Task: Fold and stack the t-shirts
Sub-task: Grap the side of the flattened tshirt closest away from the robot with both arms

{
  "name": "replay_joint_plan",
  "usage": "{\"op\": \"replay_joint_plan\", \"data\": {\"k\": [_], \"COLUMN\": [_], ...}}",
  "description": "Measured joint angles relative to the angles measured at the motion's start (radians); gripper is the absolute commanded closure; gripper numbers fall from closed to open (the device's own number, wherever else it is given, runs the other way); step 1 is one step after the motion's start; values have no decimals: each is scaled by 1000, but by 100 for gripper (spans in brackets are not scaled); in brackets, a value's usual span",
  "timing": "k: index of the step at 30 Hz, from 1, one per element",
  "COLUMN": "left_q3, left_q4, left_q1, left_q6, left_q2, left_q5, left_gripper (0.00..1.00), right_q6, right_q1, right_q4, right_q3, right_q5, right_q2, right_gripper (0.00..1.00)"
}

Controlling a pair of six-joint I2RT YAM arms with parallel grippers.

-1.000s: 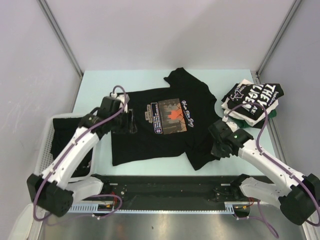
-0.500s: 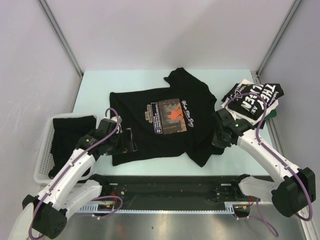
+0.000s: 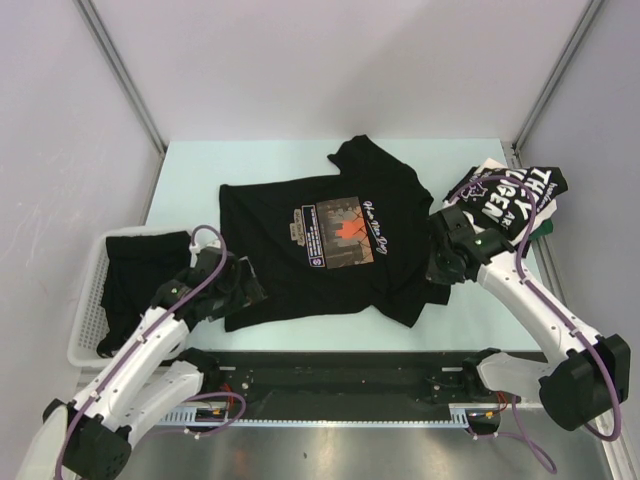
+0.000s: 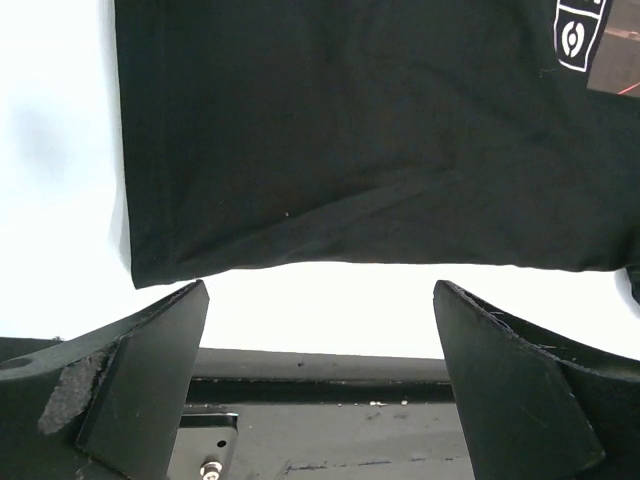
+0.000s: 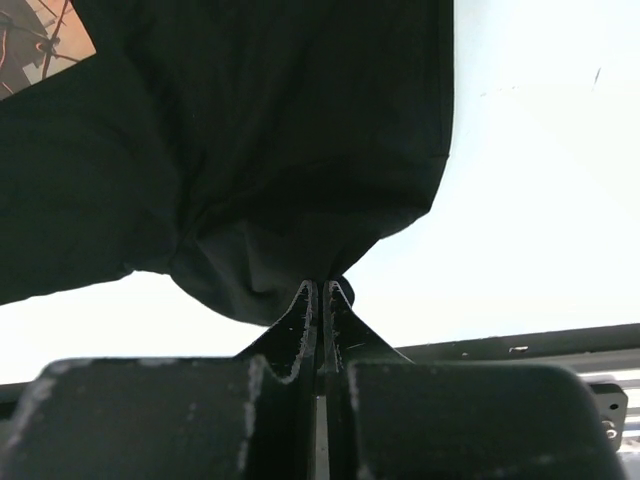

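The pale green table (image 3: 190, 170) carries a black t-shirt (image 3: 320, 285) spread print-up across its centre, with the hem toward 9 o'clock. At 2 o'clock, just beside it, sits a stack of folded t-shirts (image 3: 505, 200) with white block lettering on top. At 8 o'clock a white mesh basket (image 3: 88, 310) stands at the table's edge.

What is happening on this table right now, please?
A black cotton t-shirt with an orange-white chest print lies spread flat on the table, with a robot handling it. The right claw is shut on bunched fabric at its right side. The left claw is open by the near-left corner, holding nothing. A folded stack of lettered black shirts lies at the far right.
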Motion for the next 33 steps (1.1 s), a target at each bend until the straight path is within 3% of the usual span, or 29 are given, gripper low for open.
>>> {"op": "replay_joint_plan", "data": {"k": [9, 20, 26, 33], "left_q3": [-27, -21, 37, 129], "left_q4": [91, 201, 286, 450], "left_q1": [-68, -95, -99, -99], "left_q6": [-22, -11, 31, 31], "left_q2": [25, -85, -189, -153], "left_q5": [46, 1, 2, 97], "left_gripper": [0, 0, 1, 0], "right_q6": [-58, -118, -137, -153], "right_q1": [-26, -40, -45, -49], "right_q4": [9, 38, 53, 61], "right_q3": [11, 28, 36, 40], "right_q5": [-15, -30, -40, -46], "right_q2": [29, 71, 89, 99], "right_gripper": [100, 100, 100, 100]}}
